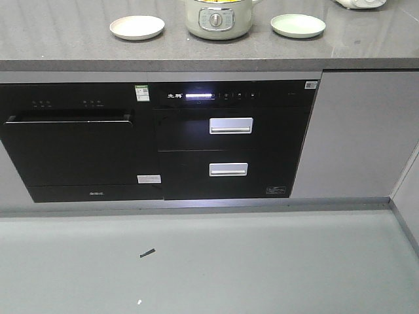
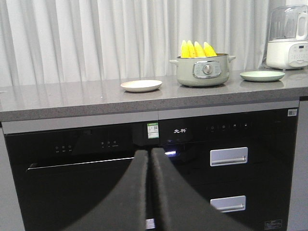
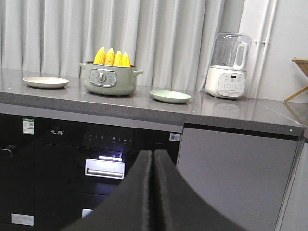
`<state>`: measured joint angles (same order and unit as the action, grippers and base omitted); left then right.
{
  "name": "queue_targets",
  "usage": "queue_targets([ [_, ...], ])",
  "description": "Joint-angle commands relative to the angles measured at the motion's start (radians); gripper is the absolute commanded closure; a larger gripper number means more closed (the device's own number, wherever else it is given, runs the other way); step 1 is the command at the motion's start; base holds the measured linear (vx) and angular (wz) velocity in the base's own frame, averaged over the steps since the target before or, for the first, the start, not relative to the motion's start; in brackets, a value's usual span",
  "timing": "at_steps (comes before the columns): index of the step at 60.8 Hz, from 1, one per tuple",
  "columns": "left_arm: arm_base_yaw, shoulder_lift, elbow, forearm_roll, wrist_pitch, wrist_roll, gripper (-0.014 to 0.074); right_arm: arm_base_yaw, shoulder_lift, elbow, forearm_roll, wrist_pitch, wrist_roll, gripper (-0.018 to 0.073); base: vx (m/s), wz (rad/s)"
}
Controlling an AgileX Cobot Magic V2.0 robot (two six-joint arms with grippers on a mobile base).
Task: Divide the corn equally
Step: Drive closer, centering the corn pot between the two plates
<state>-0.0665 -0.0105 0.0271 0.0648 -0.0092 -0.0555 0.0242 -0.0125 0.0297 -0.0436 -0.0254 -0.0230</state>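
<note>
Bench [image 2: 72, 98] of speckled grey stone runs across both wrist views, with a pale curtain [image 2: 72, 38] hanging behind it. At its left lies a cream plate [image 2: 141, 85], shallow and bare. Next to the right, near but not touching, stands a sage-green pot [image 2: 203, 71] with a dial on its front and no lid. The corn [image 2: 197, 49] is all in this pot: four yellow cobs set upright side by side, their pointed tips rising above the rim. Right of the pot lies a green plate [image 2: 262, 75], also bare, and further right stands a white appliance [image 2: 288, 38] with a clear jug on top.

Under the bench, a black appliance front [image 1: 69, 150] fills the left. Beside it are two black drawers with silver handles [image 1: 230, 125], one above the other, under a lit display. A grey cabinet door [image 3: 236, 168] closes the row at the right.

The left tool [image 2: 149, 151] is low before the black fronts, its two dark fingers pressed flat together with nothing between them. The right tool [image 3: 153, 151] is the same: fingers fully closed, holding nothing, well apart from the corn.
</note>
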Motion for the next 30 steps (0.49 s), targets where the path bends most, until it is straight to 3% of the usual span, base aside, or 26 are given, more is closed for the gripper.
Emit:
queue_targets([
  [1, -0.003, -0.017, 0.003, -0.001, -0.072, -0.004, 0.0603, -0.004, -0.006, 0.007, -0.007, -0.08, -0.006, 0.0564, 0.07, -0.04],
  [30, -0.003, -0.017, 0.003, -0.001, -0.072, -0.004, 0.0603, -0.004, -0.006, 0.007, -0.007, -0.08, -0.006, 0.0564, 0.08, -0.05],
])
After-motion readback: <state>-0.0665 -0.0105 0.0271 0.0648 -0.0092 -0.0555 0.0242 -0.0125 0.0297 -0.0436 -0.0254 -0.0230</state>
